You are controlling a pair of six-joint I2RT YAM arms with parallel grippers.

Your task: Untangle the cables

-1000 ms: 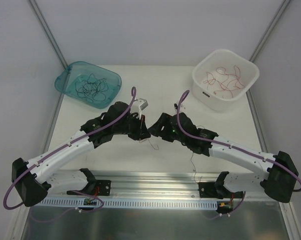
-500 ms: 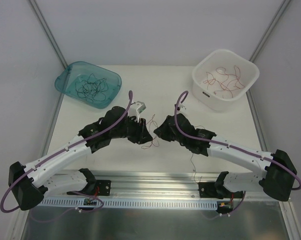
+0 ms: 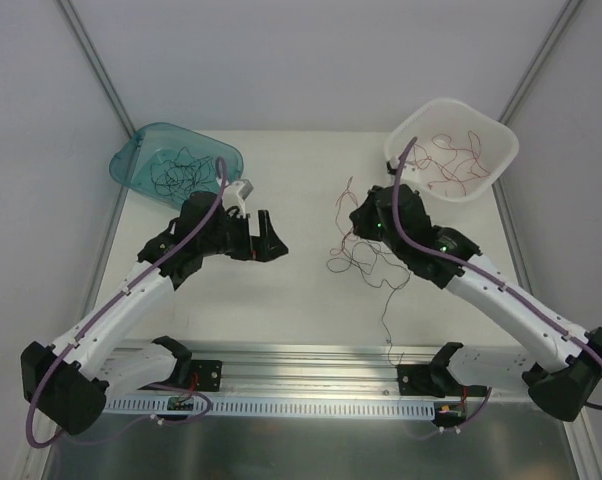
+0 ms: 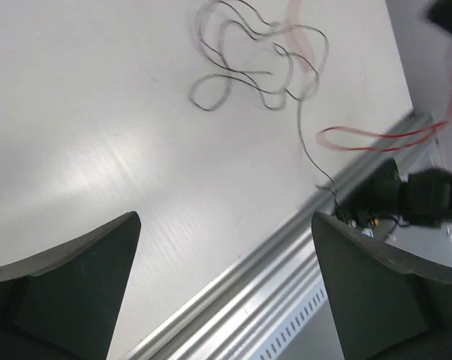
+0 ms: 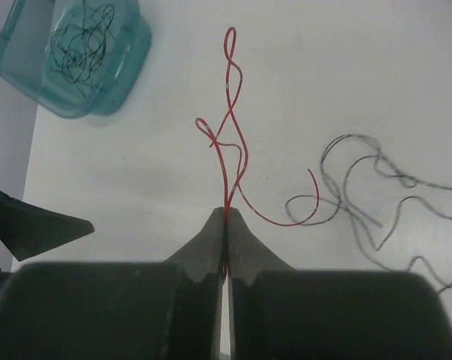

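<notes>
A loose tangle of thin black strands lies on the white table, just below my right gripper (image 3: 354,216). That gripper (image 5: 226,214) is shut on a red strand (image 5: 230,112), which stands out straight ahead of its tips, with black strands (image 5: 361,180) lying to the right of it. My left gripper (image 3: 271,238) stands open and holds nothing, well to the left of the tangle. In the left wrist view the gripper (image 4: 224,219) has bare table between its fingers, and the black strands (image 4: 248,52) lie far ahead of it.
A teal tub (image 3: 131,165) at the back left holds black strands. A white tub (image 3: 496,170) at the back right holds red strands. One thin strand (image 3: 389,325) trails down to the metal rail (image 3: 301,355) along the near table edge.
My left gripper has opened, let go and drawn back to the left. My right gripper has shut on a red strand and moved back right, pulling that strand along with it.
</notes>
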